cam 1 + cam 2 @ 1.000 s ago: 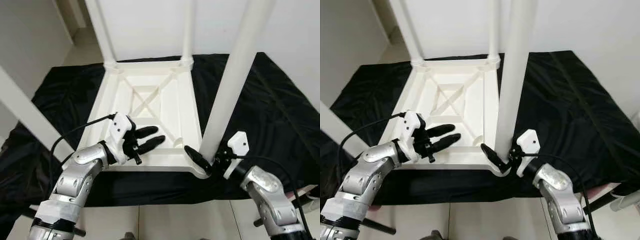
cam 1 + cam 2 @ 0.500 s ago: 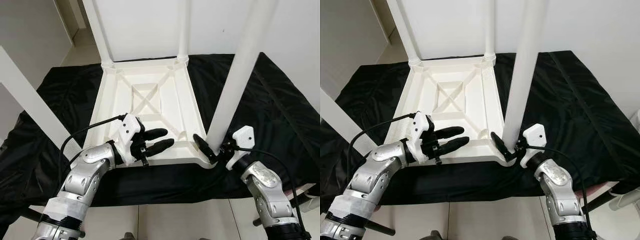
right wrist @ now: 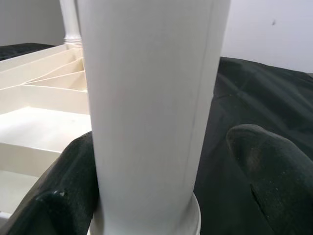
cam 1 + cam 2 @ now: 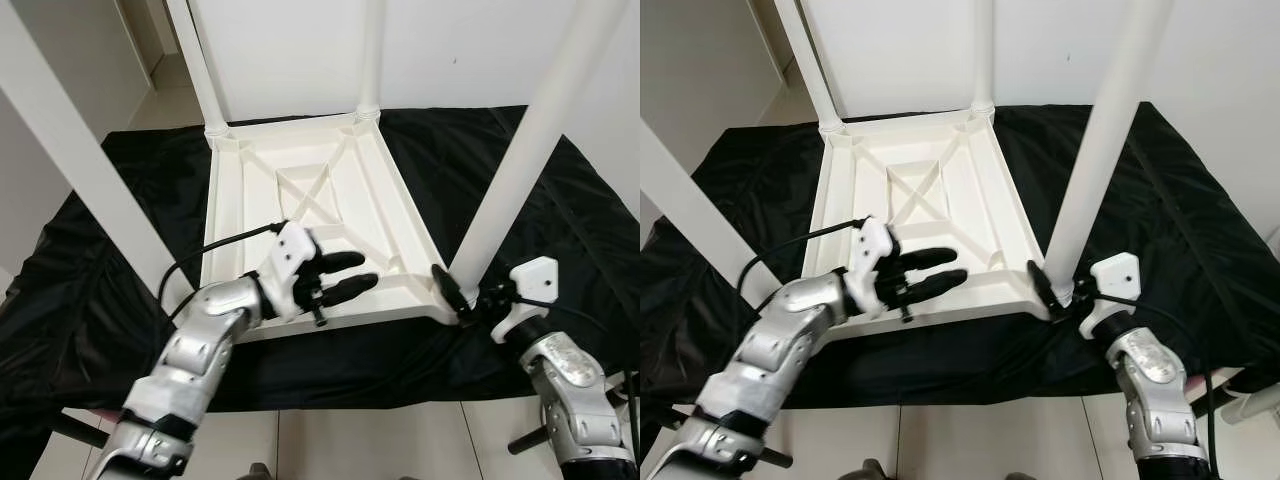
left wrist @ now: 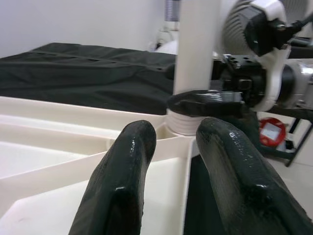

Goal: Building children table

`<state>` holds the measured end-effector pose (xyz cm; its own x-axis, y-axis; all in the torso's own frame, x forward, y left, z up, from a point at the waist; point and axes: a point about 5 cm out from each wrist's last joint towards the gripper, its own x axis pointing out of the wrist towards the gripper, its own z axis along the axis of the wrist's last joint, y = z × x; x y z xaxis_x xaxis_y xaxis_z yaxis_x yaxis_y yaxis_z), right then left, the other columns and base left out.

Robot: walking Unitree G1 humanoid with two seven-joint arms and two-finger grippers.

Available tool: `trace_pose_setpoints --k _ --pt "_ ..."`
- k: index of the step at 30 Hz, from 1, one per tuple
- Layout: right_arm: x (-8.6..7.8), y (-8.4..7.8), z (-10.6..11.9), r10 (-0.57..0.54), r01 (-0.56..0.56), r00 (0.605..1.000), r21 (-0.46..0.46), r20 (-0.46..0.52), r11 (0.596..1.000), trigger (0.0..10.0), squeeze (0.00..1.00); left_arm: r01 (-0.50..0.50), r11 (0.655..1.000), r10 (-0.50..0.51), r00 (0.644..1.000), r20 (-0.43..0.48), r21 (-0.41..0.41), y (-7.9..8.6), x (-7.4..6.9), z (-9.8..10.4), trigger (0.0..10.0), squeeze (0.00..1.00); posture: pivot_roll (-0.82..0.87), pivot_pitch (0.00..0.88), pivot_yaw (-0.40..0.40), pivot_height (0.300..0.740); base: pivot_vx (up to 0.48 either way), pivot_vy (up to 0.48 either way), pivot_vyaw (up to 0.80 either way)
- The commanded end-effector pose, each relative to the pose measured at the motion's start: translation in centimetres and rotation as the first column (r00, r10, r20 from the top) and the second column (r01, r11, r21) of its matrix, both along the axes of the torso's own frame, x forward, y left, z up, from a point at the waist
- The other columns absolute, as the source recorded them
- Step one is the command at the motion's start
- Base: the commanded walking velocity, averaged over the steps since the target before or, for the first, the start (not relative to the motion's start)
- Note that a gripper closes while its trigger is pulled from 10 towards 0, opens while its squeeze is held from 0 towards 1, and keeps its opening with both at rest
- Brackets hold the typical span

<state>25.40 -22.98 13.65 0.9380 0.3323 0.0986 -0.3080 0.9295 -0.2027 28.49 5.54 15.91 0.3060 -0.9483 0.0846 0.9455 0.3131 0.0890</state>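
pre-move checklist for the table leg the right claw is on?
1. Right claw straddles the near-right leg at its base: ok.
2. Fingers pressed tight on the leg: no.
3. Leg seated fully in its corner socket: cannot tell.
4. Left claw open over the upturned tabletop, holding nothing: ok.
5. Far legs upright in their corners: ok.
6. Tabletop rests on the black cloth: ok.
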Motion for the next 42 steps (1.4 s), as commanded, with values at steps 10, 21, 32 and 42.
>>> trace_pose_setpoints --k 10,21,32,42 --pt "0.8 0.0 0.5 -0.053 0.052 0.998 0.026 0.02 0.998 10.0 0.0 -0.131 0.991 0.131 0.976 -0.176 0.009 -1.5 1.2 0.4 10.0 0.0 -0.03 0.0 0.073 0.74 0.0 0.0 0.0" --pt "1.2 2.2 0.1 -0.053 0.052 0.999 0.039 0.005 0.998 10.0 0.0 -0.097 0.995 0.098 0.99 -0.103 0.014 -1.8 -0.1 0.8 10.0 0.0 -0.02 0.015 0.035 0.74 0.0 0.0 0.0" --pt "0.8 2.8 -0.2 0.063 -0.063 0.998 0.035 -0.019 0.997 6.1 0.0 0.009 0.998 -0.004 0.997 -0.078 0.06 -1.9 -1.4 0.2 10.0 0.0 -0.02 0.026 0.032 0.74 0.0 0.0 0.0" --pt "0.5 2.5 -0.4 0.072 -0.072 0.997 0.011 -0.033 0.997 0.0 0.0 0.03 0.995 -0.026 0.999 -0.046 0.093 -2.5 -2.2 -0.2 10.0 0.0 -0.02 0.002 0.028 0.74 0.0 0.0 0.0"
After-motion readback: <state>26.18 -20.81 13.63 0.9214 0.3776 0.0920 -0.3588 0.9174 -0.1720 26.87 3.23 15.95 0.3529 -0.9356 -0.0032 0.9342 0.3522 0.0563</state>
